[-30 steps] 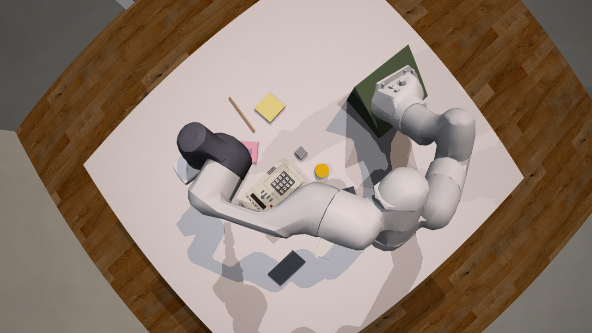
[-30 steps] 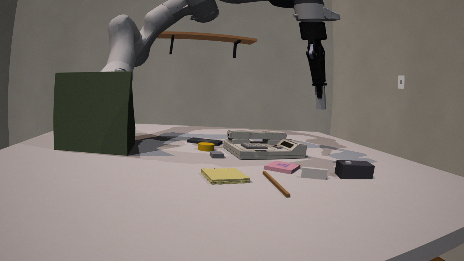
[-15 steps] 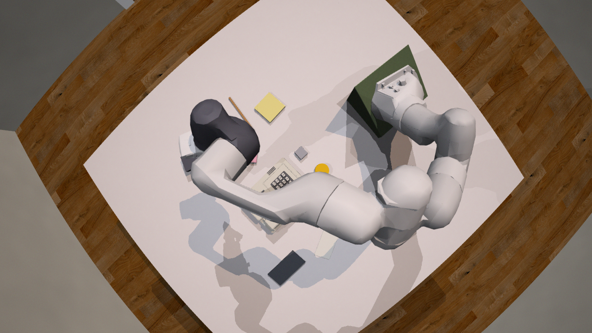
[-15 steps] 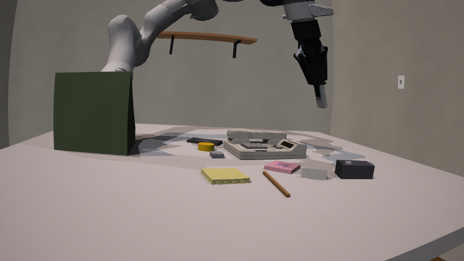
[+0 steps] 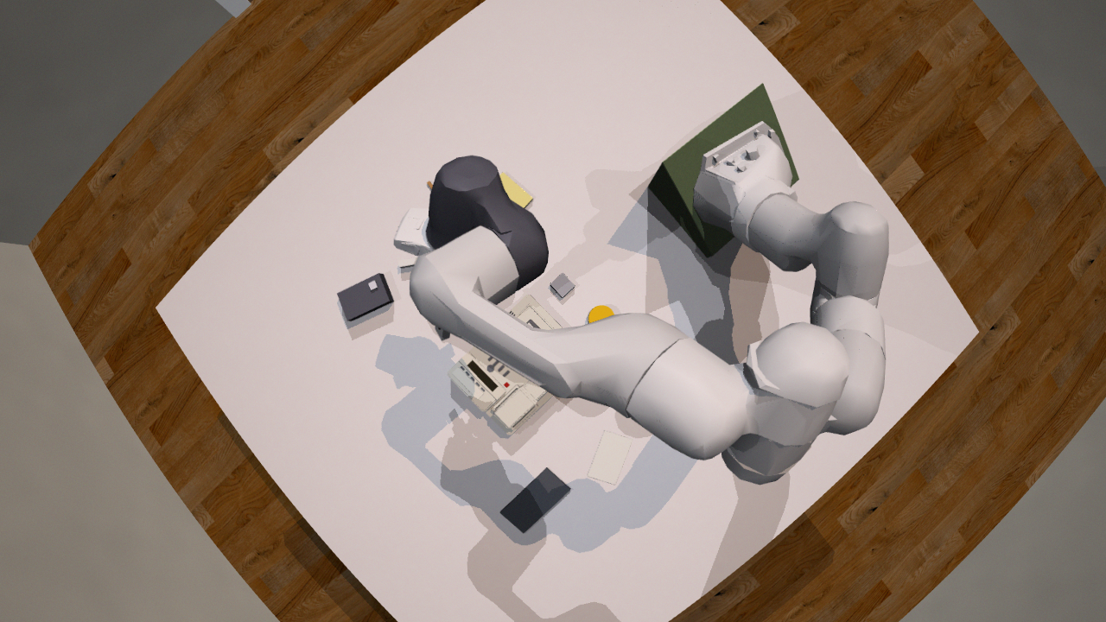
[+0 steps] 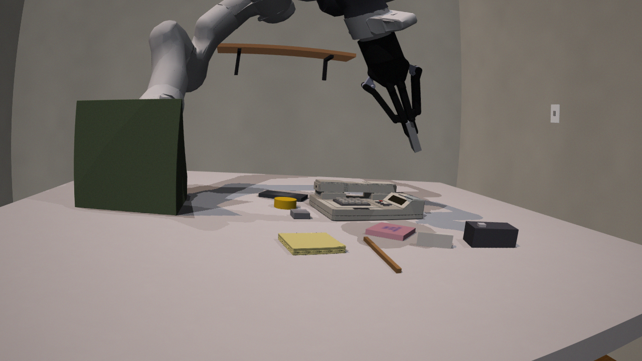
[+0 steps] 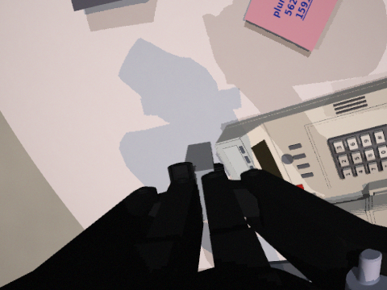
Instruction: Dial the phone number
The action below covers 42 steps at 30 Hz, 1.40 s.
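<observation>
The beige desk phone (image 6: 366,200) lies on the white table with its handset (image 6: 354,185) in the cradle along the far side. Its grey keypad (image 7: 363,151) and display end show in the wrist view; the arm covers much of the phone (image 5: 502,378) from above. The pink note (image 7: 293,2) (image 6: 389,230) reads "plumber 5625-1591" and lies in front of the phone. My gripper (image 6: 414,141) is shut and empty, tilted, high above the phone's display end. Its fingertips (image 7: 200,167) show in the wrist view next to the display.
A dark green box (image 6: 129,154) stands at the left. A yellow pad (image 6: 311,242), a wooden stick (image 6: 381,253), a grey card (image 6: 434,239), a black box (image 6: 490,233), a yellow puck (image 6: 285,202), a small grey block (image 6: 299,213) and a dark slab (image 5: 534,498) lie around the phone.
</observation>
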Each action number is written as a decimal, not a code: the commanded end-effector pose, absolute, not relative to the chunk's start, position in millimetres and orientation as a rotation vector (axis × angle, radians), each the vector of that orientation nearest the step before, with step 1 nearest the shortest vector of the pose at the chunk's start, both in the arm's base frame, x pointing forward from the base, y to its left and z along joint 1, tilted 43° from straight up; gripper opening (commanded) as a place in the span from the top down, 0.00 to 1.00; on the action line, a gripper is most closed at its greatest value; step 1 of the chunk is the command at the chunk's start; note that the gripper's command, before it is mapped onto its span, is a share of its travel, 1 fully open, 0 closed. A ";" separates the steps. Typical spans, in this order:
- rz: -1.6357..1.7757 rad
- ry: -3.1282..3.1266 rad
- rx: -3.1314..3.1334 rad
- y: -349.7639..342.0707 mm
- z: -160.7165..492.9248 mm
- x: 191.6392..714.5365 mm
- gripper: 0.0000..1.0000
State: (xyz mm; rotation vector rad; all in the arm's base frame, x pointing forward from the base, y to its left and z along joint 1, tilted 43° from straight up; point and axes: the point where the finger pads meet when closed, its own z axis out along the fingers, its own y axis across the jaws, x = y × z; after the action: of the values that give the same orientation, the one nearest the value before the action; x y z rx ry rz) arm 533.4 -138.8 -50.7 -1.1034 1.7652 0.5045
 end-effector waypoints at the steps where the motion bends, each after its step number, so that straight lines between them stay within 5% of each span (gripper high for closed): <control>1: 0.619 1.942 -0.837 -118.2 -39.7 522.8 1.00; 21: 0.858 2.220 -0.113 -40.1 -5.1 463.7 1.00; 42: 0.957 2.341 0.224 -28.3 -1.6 455.7 1.00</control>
State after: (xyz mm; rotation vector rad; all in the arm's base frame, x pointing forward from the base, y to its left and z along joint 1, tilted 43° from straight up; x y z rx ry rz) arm 456.9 -28.0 1.6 0.0920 2.2972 0.9005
